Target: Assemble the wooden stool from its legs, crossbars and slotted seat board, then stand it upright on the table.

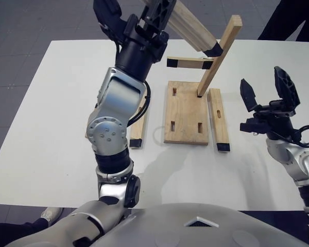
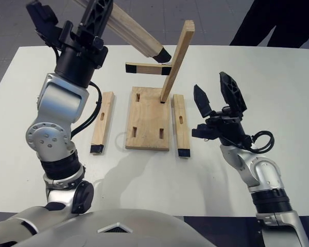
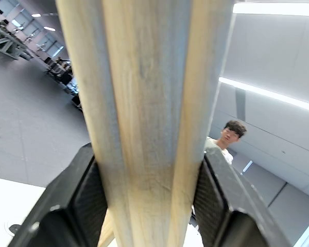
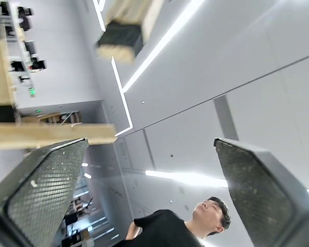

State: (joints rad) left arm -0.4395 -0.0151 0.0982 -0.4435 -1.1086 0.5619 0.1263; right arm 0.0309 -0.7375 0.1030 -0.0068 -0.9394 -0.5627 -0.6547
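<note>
left arm stands nearest, its left gripper (image 1: pixel 160 14) up high over the far side of the table (image 1: pixel 51 103), fingers (image 3: pixel 77 206) pinching the held leg (image 1: pixel 195 32) across its width. the held leg slants down toward the far right, and its black tip is right against or just short of the standing leg (image 1: pixel 220 55); cannot tell if they touch. the standing leg sits in the far right slot of the seat board (image 1: pixel 184 116) and leans away to the right, not plumb. the seat board lies flat mid table with the other three slots empty. a slotted bar (image 1: pixel 219 119) lies just beside the board's right edge, another bar (image 1: pixel 137 128) lies off its left edge, partly behind the arm, and a far bar (image 1: pixel 188 63) is up off the table behind the board with one end at the standing leg; can't tell if it is joined. right gripper (image 2: pixel 216 100) hovers to the right of the board, fingers spread wide, holding nothing. assembly looks early, with one leg in. risks: the black tip could push the leaning leg out of its slot, since it looks only loosely seated. the gripper holds the leg nearer its middle, so the free end could swing or twist in the pinch and miss a slot. nothing pins the board, so a side push could slide it into the loose bars.
</note>
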